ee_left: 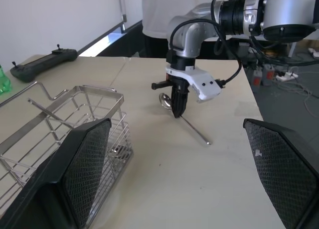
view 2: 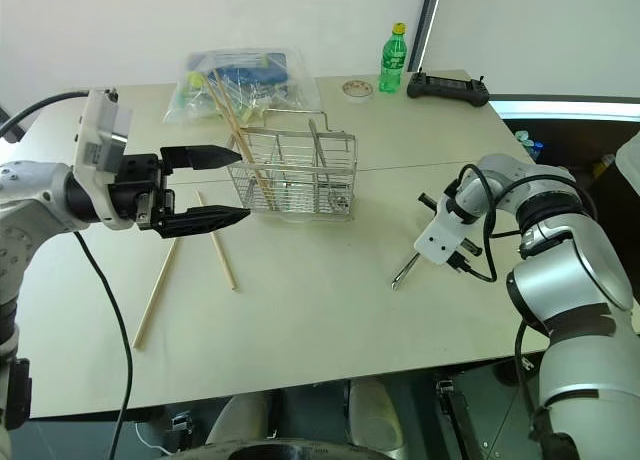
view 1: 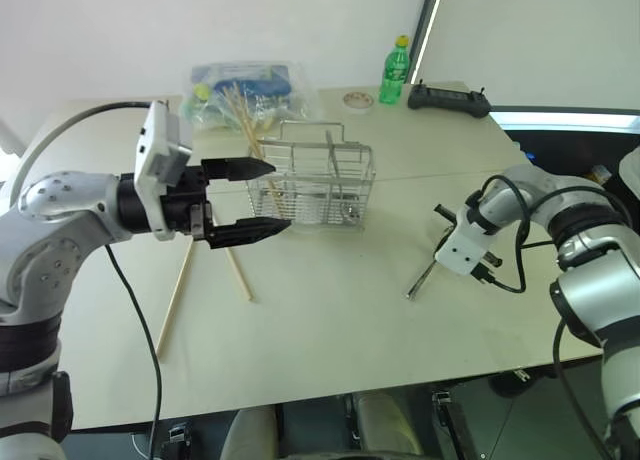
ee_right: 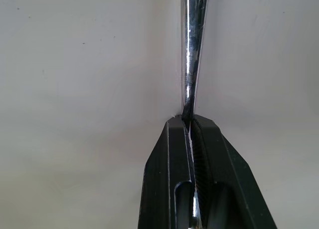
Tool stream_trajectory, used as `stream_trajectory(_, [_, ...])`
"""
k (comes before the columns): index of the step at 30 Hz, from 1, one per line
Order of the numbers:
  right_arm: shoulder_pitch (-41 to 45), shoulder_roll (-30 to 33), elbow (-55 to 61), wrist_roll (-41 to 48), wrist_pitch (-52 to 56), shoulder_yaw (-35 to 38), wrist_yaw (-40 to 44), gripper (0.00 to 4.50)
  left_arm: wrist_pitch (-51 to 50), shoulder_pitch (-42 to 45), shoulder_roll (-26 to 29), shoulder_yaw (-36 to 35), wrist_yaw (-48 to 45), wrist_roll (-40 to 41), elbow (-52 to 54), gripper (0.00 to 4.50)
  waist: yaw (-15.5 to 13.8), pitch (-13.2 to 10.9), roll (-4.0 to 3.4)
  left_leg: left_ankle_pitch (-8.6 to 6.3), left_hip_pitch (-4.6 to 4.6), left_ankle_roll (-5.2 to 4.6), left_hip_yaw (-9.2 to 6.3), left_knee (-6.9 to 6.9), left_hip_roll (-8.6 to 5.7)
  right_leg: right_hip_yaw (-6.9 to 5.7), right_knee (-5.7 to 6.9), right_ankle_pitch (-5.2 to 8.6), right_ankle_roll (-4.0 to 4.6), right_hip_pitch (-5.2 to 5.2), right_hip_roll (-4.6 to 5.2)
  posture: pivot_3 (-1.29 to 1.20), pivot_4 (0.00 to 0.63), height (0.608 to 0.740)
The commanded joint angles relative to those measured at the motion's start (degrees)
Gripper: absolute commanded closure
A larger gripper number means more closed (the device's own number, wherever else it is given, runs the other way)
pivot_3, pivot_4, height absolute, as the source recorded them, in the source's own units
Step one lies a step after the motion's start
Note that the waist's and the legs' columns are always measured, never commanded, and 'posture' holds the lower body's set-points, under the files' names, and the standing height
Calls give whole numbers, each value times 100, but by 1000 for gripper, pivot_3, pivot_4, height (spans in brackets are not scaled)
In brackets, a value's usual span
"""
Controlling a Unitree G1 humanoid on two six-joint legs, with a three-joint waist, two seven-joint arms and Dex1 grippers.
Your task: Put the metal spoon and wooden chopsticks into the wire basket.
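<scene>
On the pale surface (view 1: pixel 330 320) to my right, my right jaws (ee_left: pixel 177 109) pinched the metal spoon (ee_left: pixel 185 123) by its handle. My left jaws (view 1: pixel 252 198) gaped empty beside the wire basket (view 1: pixel 318 185); two wooden chopsticks (view 1: pixel 205 275) lay below.

Green bottle (view 1: pixel 396 70), black controller (view 1: pixel 448 100), tape roll (view 1: pixel 358 101), plastic bag (view 1: pixel 250 88), table (view 1: pixel 330 340)

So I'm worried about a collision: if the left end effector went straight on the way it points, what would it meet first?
Probably the right arm; the open left end effector points level past the basket towards it, though depth is unclear.
</scene>
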State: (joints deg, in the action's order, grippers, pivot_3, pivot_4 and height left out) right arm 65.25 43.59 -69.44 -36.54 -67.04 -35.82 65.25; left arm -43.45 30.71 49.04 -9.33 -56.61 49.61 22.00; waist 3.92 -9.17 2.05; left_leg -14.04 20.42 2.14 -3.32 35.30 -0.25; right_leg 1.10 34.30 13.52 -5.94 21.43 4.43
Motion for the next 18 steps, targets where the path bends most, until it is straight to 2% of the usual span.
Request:
stream_trajectory(1, [-386,27,498,1146,-167,346,606,4444,243,345,-58,95,-136,-172,-198,0,-3,-12,-14,0,2,0,0,-2,0,0,-1,0,-1,0,0,0,150,726])
stream_trajectory(3, [-633,128,897,1664,81,456,1011,4444,319,442,-89,150,-228,-258,-331,0,4,-24,-31,0,2,0,4,-5,0,2,-2,1,-3,1,0,0,150,726])
stream_trajectory(7, [-931,295,1384,2103,409,522,1421,4444,463,673,-178,284,-388,-433,-614,0,-17,-49,-69,0,4,0,4,-9,-1,3,1,2,-8,6,1,0,150,726])
stream_trajectory(12, [-1057,392,1618,1925,674,650,1050,4444,539,801,-256,341,-510,-518,-781,0,-34,-55,-74,0,6,0,5,-8,-1,2,0,3,-8,7,1,0,150,726])
stream_trajectory(16, [-1363,542,2368,2676,1209,928,1338,4444,571,865,-310,350,-549,-609,-867,0,-64,-63,-75,0,9,0,7,-7,-1,3,-1,3,-8,8,3,0,150,726])
stream_trajectory(18, [-1637,651,3180,3319,1952,1207,1494,4444,567,893,-318,332,-560,-623,-893,0,-82,-69,-82,0,9,0,7,-7,-2,4,-2,3,-8,9,4,0,150,726])
